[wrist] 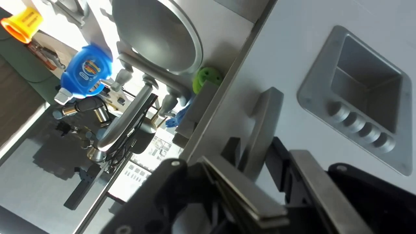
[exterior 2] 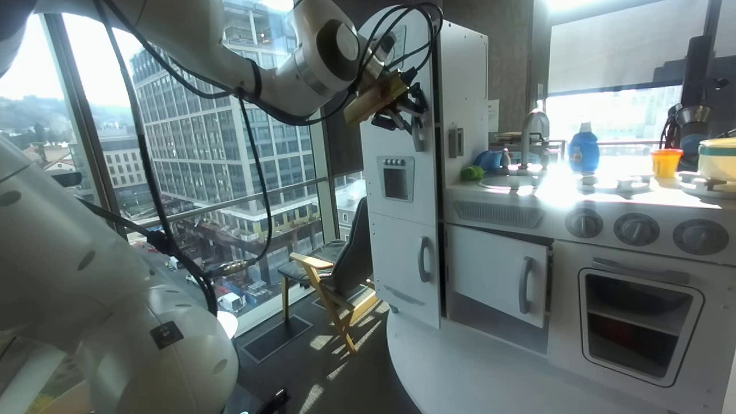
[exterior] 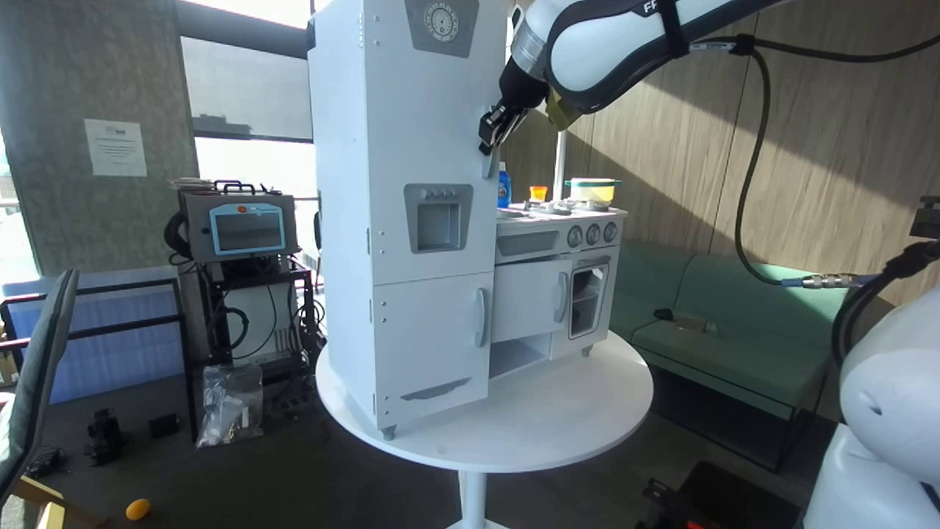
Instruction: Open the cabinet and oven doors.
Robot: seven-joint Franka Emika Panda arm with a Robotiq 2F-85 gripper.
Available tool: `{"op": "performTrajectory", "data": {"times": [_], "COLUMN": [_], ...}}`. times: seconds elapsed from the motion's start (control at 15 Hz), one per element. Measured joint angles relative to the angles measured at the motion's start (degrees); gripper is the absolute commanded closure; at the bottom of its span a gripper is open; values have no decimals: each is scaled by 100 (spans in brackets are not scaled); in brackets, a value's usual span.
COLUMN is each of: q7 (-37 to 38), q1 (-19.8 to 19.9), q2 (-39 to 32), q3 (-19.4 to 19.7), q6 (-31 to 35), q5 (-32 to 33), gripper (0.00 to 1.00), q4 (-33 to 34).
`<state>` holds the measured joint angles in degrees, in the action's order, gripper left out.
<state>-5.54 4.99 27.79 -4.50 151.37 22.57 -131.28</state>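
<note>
A white toy kitchen has a tall fridge unit whose upper door (exterior: 433,117) carries a grey handle (wrist: 268,110). My gripper (wrist: 255,148) is closed on this handle near its end, with one finger on each side. The gripper also shows at the handle in both exterior views (exterior: 493,132) (exterior 2: 418,112). Whether the upper door is fully closed cannot be told. The cabinet door (exterior 2: 489,276) under the sink stands ajar, with a dark gap along its top. The oven door (exterior 2: 684,340) looks closed. The lower fridge door (exterior: 433,345) looks closed.
The kitchen stands on a round white table (exterior: 573,426). The counter holds a blue bottle (exterior 2: 583,150), an orange cup (exterior 2: 666,164), a yellow pot (exterior: 592,191) and a grey faucet (exterior 2: 536,123). A green bench (exterior: 734,323) and a chair (exterior 2: 345,270) stand beyond.
</note>
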Motion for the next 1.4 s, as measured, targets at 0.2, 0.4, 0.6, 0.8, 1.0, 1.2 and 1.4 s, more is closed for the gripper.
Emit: {"op": "performTrajectory", "data": {"times": [0.2,0.4,0.6,0.8,1.0,1.2,1.4], "q7": [312,309,194,273,626,1199,1809], "q1": [-53,-68,-48,31,186,368,456], "q2": [342,813,1343,1744,1817,1450,888], "q3": [-186,-435,-355,-30,422,675,684], "q6": [-765,-2151,-3744,-4467,-3985,-2958,-1866], "q5": [-3,62,125,334,415,402,176], "gripper": [42,18,0,0,0,0,0], "q4": [-37,-50,-8,41,33,51,147]}}
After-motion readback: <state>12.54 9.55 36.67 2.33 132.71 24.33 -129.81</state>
